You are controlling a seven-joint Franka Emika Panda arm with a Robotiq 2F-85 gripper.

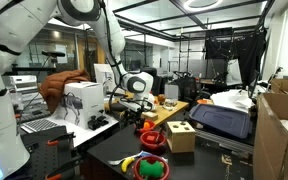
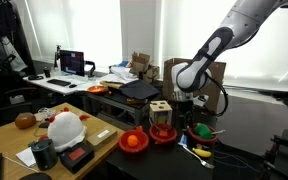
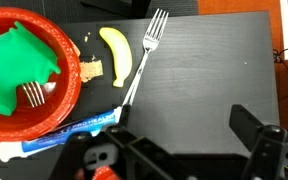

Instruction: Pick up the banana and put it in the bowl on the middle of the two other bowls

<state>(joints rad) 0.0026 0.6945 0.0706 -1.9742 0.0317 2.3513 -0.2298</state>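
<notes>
The small yellow banana [image 3: 116, 50] lies on the black table top, between a metal fork [image 3: 144, 60] and a red bowl [image 3: 69, 85] that holds a green thing and a small fork. My gripper [image 3: 184, 140] is open and empty. It hovers above the table, away from the banana, which lies towards the upper left of the wrist view. In an exterior view the gripper [image 2: 187, 100] hangs over three bowls in a row: an orange-red one [image 2: 133, 141], a plain red one [image 2: 164, 133] in the middle, and a red one with a green thing in it.
A tan wooden box [image 2: 161, 112] with holes stands just behind the middle bowl; it also shows in an exterior view [image 1: 180, 135]. A blue and white tube [image 3: 69, 130] lies by the bowl. Cluttered desks, boxes and equipment surround the table.
</notes>
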